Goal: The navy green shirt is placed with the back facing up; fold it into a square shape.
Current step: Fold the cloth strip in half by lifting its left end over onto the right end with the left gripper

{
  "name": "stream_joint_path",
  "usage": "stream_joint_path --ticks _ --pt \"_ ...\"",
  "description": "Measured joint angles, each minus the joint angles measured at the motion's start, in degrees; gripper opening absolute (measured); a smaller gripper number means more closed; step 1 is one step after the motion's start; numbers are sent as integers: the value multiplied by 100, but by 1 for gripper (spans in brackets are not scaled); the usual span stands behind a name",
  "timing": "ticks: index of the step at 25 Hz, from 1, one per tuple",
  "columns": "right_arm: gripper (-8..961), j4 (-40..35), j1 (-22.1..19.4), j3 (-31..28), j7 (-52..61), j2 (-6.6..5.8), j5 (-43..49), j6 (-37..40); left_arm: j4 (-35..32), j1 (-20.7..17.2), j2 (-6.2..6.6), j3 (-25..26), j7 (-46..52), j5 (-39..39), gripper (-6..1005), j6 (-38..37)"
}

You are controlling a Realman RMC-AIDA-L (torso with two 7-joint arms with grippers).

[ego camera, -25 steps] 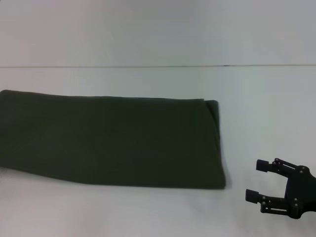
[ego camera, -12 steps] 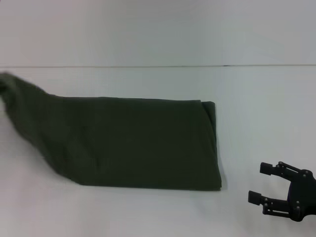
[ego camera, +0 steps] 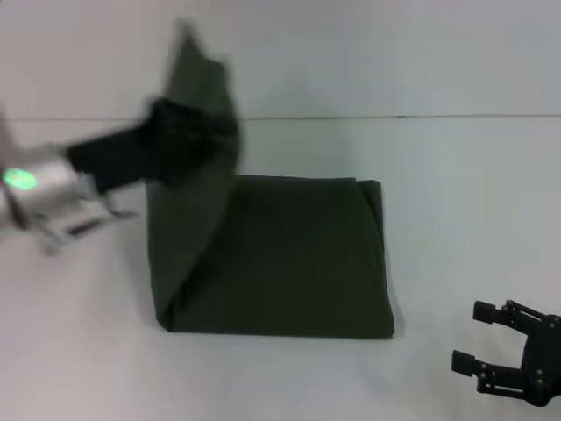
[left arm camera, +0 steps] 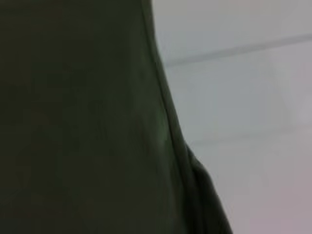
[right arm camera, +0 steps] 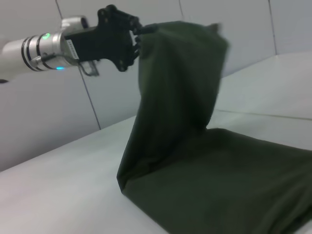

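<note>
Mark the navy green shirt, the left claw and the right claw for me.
navy green shirt (ego camera: 289,263): head view, flat folded part on the table.
left claw (right arm camera: 136,36): right wrist view, fingertips gripping the lifted end.
right claw (ego camera: 478,338): head view, gap between open fingertips.

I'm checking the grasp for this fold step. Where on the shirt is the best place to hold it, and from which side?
Hold the navy green shirt at its free end on the robot's left, coming from that side, as the left gripper does now. That end lifts while the rest lies flat on the table. The right gripper sits open, apart.
</note>
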State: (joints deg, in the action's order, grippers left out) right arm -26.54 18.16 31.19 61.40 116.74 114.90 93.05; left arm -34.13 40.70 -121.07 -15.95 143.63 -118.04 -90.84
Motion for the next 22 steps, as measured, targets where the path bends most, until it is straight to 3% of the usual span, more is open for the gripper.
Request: stream_joint_path --ticks 2,4,6,11,19,22 --pt "944 0 -44 -9 1 -6 -6 0 208 49 -261 -363 -169 4 29 246" --pt "944 0 -76 -34 2 -10 -7 3 829 100 -318 -731 -476 88 29 567" --pt "944 0 -116 -89 0 -18 -6 18 1648 154 -299 -969 -887 154 29 932" --pt "945 0 -147 -158 -4 -31 11 30 2568 166 -339 -1137 -1541 168 29 1448" --pt "945 0 -92 -146 -6 -10 23 21 2793 307 -359 -1073 -1749 233 27 1419" --pt "945 0 -86 -143 -6 -4 24 17 2919 387 -361 -1066 -1966 266 80 1378"
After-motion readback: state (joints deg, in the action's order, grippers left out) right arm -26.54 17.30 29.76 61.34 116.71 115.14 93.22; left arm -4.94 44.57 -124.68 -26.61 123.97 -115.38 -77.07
